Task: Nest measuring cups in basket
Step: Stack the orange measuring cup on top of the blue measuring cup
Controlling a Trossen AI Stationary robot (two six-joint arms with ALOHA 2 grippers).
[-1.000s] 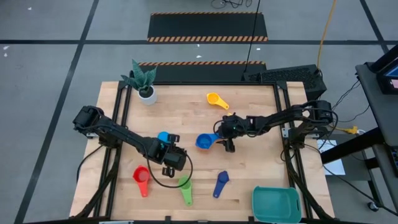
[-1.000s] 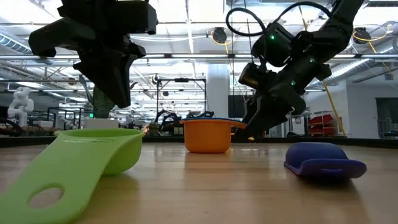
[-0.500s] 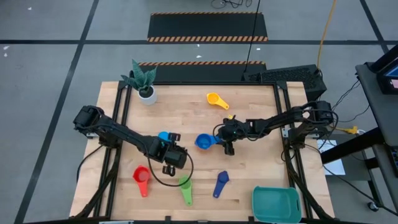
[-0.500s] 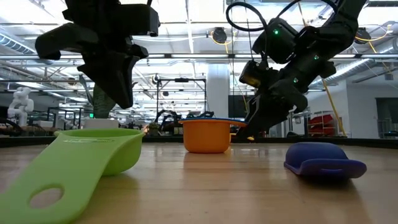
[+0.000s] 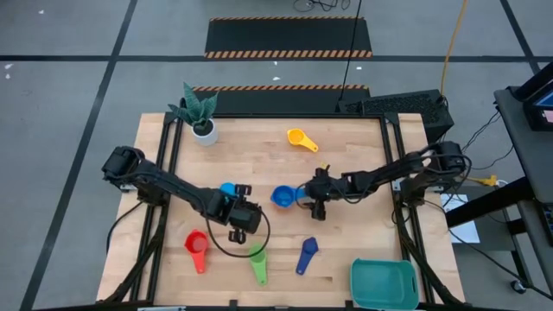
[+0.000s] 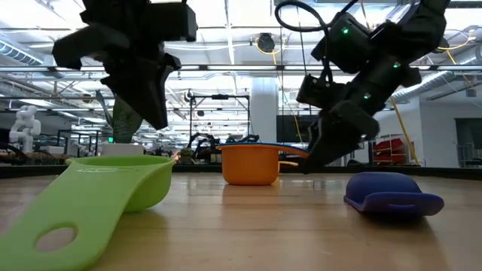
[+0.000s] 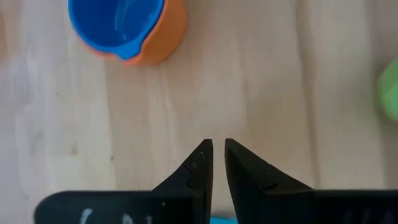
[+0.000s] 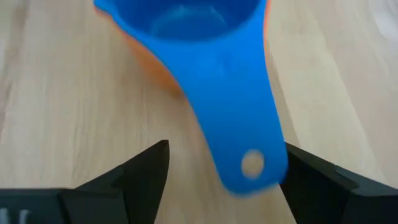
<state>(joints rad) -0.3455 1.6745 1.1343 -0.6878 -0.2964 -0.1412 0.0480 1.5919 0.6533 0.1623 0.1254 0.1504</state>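
A blue measuring cup (image 5: 281, 198) sits nested inside the orange cup (image 6: 250, 165) mid-table. My right gripper (image 5: 306, 195) is open and low at its right side. In the right wrist view the fingers (image 8: 149, 165) stand either side of the blue cup's handle (image 8: 242, 137) without touching it. My left gripper (image 5: 238, 216) hangs shut above the table, left of the nested pair. It is over a light blue cup (image 5: 226, 188) that shows only in part. Yellow (image 5: 300, 138), red (image 5: 197, 249), green (image 5: 257, 262) and dark blue (image 5: 306, 254) cups lie on the wood. The teal basket (image 5: 384, 283) stands at the near right corner.
A white plant pot (image 5: 204, 130) stands at the far left corner. In the low view the green cup (image 6: 113, 192) and dark blue cup (image 6: 392, 197) lie close to the near edge. Bare wood stretches between the nested pair and the basket.
My right gripper has drawn back a little toward the table's right and near edges, away from the bowl of the nested blue and orange cups. The cups have stayed in place.
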